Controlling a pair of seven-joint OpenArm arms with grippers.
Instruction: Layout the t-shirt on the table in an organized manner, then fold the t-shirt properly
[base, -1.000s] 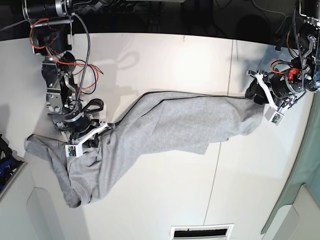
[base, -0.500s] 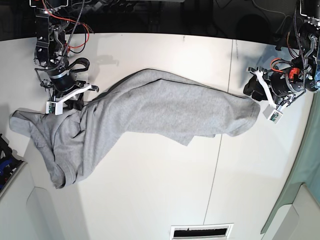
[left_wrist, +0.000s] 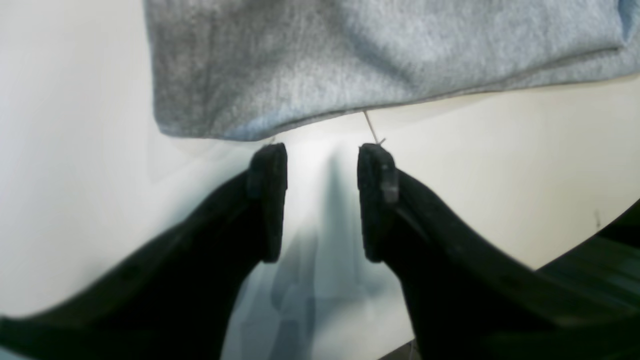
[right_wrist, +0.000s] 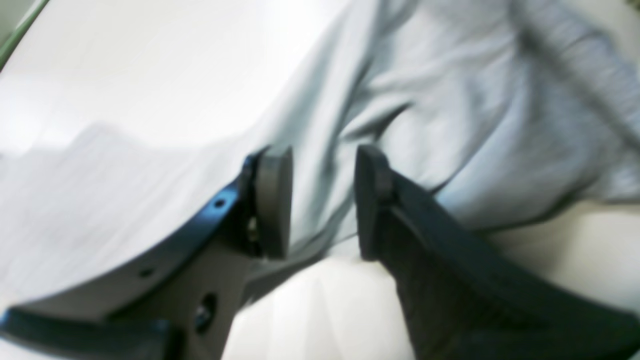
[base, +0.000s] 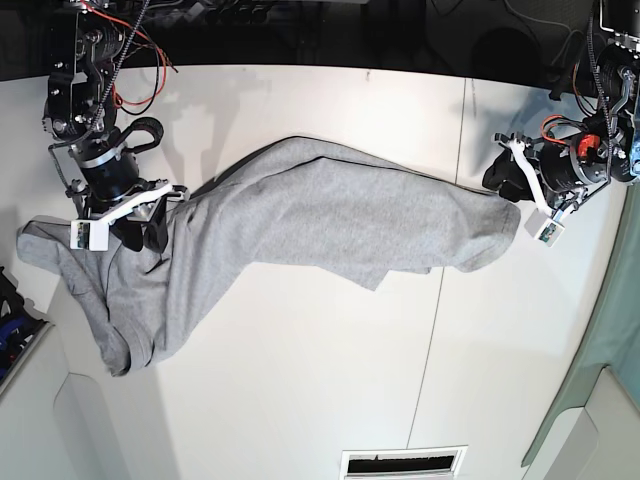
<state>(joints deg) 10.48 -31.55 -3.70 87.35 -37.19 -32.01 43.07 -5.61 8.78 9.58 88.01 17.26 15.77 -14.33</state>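
The counter (base: 330, 380) is the biggest thing here, a wide white top with a thin dark seam, and most of it is bare, which leaves plenty of room for spreading the garment out.

Across it lies the t-shirt (base: 300, 225), a long grey band drawn out between the two arms. It is not flat: the cloth is gathered and creased, bunched in a heap of folds below the right tool, and narrowing to a rounded end just in front of the left tool. No lettering shows, so the printed side is presumably face down or folded inside. Stretched end to end like this, it looks partway through the laying-out step, with the folding not yet begun.

The right tool (right_wrist: 322, 200) sits over the bunched end. In its wrist view the jaws stand apart with grey cloth lying between and beyond them, but neither pad presses on it, so I judge it released and holding nothing. That placement suits a fresh pinch somewhere along this crumpled edge.

The left tool (left_wrist: 322, 197) is released too. Its two black pads are parted over bare counter, with the shirt's edge just ahead of the tips, near but not touching. The counter's thin dark seam runs from the hem towards one fingertip. Parked there, it is lined up to go forward and take that end.
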